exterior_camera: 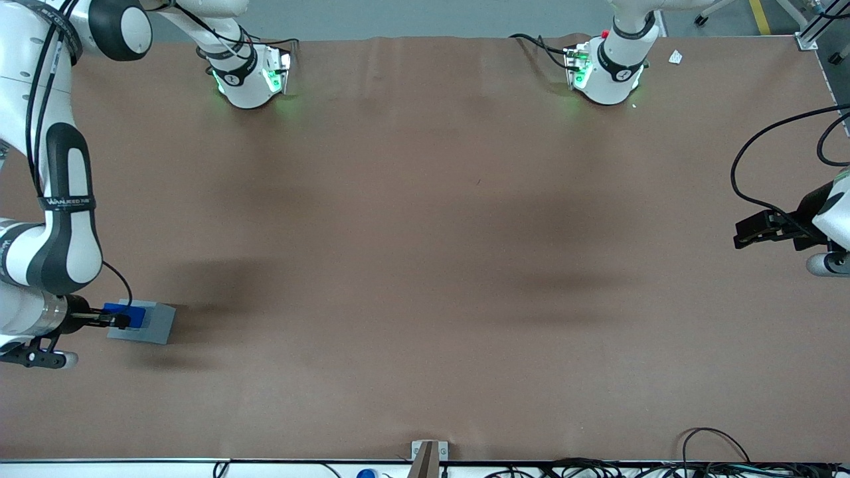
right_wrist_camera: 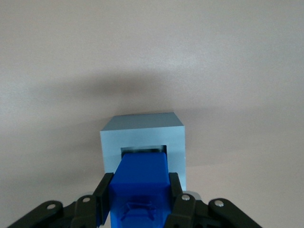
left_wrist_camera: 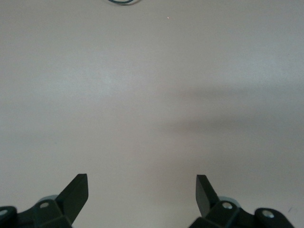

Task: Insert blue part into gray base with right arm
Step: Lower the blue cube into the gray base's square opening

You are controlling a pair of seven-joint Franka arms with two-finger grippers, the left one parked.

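The gray base (exterior_camera: 147, 324) sits on the brown table at the working arm's end, fairly near the front camera. The blue part (exterior_camera: 126, 313) is over its top, held by my right gripper (exterior_camera: 121, 320), which is shut on it. In the right wrist view the blue part (right_wrist_camera: 141, 178) is clamped between the two black fingers (right_wrist_camera: 103, 192), and its lower end sits in the square recess of the gray base (right_wrist_camera: 142, 133). How deep it sits in the recess is hidden.
The brown table (exterior_camera: 425, 265) stretches wide toward the parked arm's end. Two arm bases with green lights (exterior_camera: 252, 79) (exterior_camera: 604, 70) stand farthest from the front camera. Cables (exterior_camera: 717, 451) and a small bracket (exterior_camera: 428, 455) line the table's front edge.
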